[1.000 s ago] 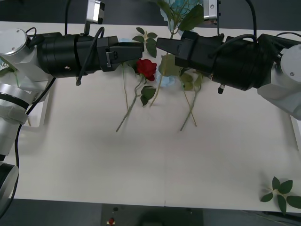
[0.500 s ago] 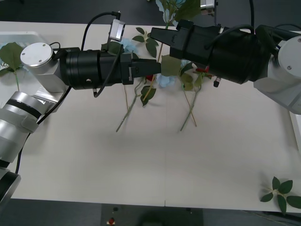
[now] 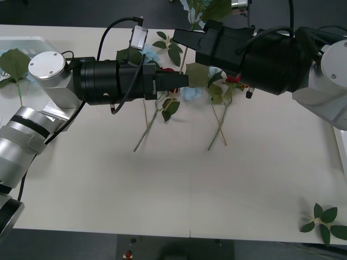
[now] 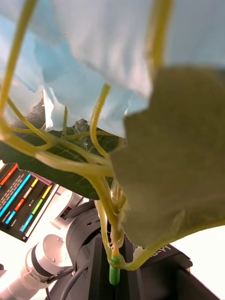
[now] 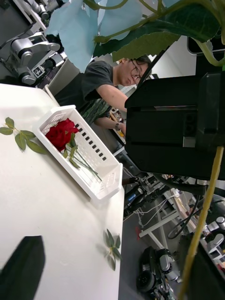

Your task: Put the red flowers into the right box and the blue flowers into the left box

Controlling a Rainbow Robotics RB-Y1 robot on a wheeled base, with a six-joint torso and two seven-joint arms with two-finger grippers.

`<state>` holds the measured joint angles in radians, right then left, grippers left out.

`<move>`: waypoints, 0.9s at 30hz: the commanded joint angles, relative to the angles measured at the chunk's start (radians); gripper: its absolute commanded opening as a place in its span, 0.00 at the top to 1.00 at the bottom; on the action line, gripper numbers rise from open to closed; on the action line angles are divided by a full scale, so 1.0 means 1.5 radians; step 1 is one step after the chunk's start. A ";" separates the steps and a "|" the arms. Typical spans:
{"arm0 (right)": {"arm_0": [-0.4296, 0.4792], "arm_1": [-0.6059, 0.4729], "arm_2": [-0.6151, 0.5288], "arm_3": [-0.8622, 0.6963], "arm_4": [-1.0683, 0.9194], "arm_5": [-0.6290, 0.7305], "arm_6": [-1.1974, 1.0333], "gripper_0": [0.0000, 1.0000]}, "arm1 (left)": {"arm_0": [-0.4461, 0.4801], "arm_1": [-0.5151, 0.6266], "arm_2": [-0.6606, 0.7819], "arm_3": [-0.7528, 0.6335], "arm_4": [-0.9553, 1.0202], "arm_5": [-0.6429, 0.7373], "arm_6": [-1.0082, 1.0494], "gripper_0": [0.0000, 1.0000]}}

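While both arms meet over far surface, right claw grips blue flower stem, head up. Left claw mostly open. Red rose lies lengthwise in right box; stems below.

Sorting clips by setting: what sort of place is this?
Probably a robotics lab: another robot arm stands behind the white table, and a coloured-bar monitor screen sits nearby.
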<state>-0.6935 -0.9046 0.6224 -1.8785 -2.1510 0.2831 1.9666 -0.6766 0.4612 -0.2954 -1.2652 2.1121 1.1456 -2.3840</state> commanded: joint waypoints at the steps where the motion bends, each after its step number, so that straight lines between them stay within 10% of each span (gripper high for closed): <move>1: -0.016 -0.002 -0.011 -0.020 -0.005 -0.002 -0.017 1.00 | -0.002 0.019 0.000 -0.017 0.005 -0.003 -0.036 1.00; 21: -0.016 -0.003 -0.011 -0.011 -0.003 -0.006 -0.011 1.00 | -0.003 0.020 0.000 -0.017 0.010 -0.009 -0.044 1.00; 23: -0.017 -0.003 -0.011 -0.010 -0.001 -0.010 -0.010 0.08 | -0.003 0.019 0.000 -0.018 0.010 -0.009 -0.045 1.00; 27: -0.017 -0.003 -0.011 -0.009 0.003 -0.013 -0.007 0.00 | -0.002 0.019 0.000 -0.017 0.010 -0.009 -0.047 1.00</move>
<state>-0.6935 -0.9047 0.6223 -1.8750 -2.1508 0.2668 1.9667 -0.6766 0.4612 -0.2954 -1.2673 2.1143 1.1419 -2.4193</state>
